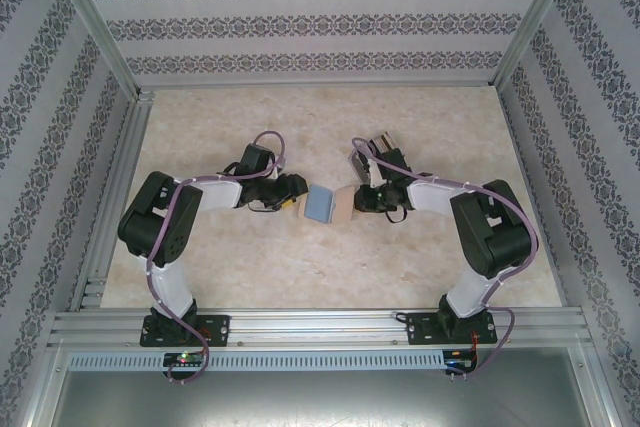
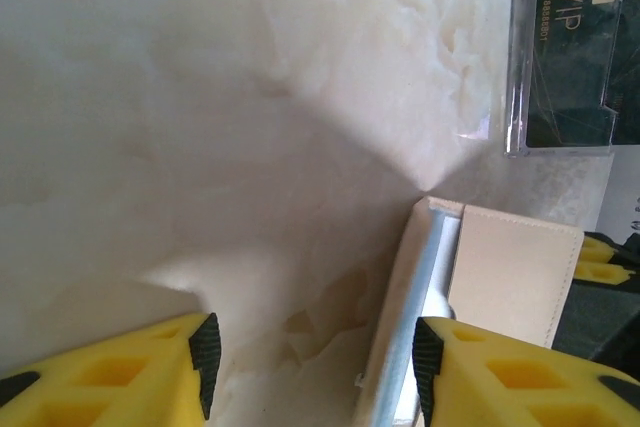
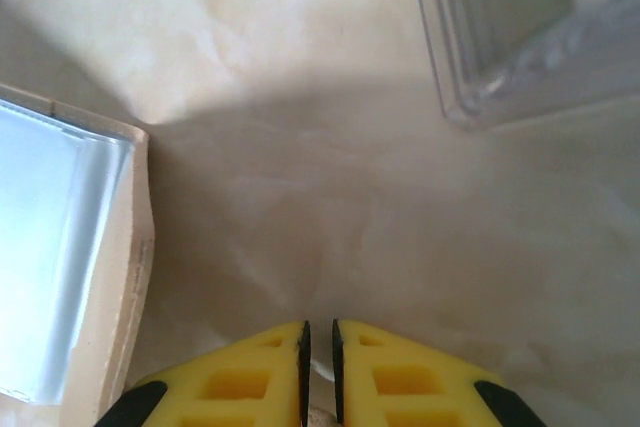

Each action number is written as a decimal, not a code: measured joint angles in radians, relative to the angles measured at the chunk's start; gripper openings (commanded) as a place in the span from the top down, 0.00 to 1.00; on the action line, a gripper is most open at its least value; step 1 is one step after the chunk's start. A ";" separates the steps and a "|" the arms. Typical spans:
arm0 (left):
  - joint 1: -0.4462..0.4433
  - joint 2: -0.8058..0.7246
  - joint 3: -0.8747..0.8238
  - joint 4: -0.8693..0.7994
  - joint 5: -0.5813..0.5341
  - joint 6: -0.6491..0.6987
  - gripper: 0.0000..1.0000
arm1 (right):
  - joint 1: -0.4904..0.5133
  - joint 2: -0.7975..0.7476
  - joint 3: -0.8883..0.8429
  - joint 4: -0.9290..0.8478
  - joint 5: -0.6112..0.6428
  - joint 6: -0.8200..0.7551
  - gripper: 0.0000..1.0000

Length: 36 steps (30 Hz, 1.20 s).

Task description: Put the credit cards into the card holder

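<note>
Beige card holder (image 2: 515,269) partly cropped, black VIP card (image 2: 570,47) cut off

A dark card (image 2: 570,57) lying inside a clear plastic case (image 2: 513,97) carries the word "VIP" in pale capitals, turned sideways in the left wrist view. Beside it runs a smaller line starting "NO" followed by a string of digits, possibly mostly eights, though they are too blurred to read with confidence.
</note>
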<state>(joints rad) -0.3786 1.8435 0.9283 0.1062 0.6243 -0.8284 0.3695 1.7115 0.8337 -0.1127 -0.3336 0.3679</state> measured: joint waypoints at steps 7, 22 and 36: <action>0.000 0.012 0.000 0.015 0.012 -0.021 0.68 | 0.000 0.000 -0.001 0.006 0.000 0.001 0.82; 0.000 0.012 0.001 0.081 0.066 -0.069 0.90 | 0.000 0.006 -0.001 0.016 -0.012 0.023 0.81; 0.000 -0.049 0.171 -0.211 0.002 0.074 1.00 | -0.001 -0.019 0.000 0.008 -0.049 0.034 0.60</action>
<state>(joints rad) -0.3790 1.7947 1.0996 -0.1051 0.6266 -0.7540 0.3687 1.6924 0.8341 -0.1051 -0.3824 0.4019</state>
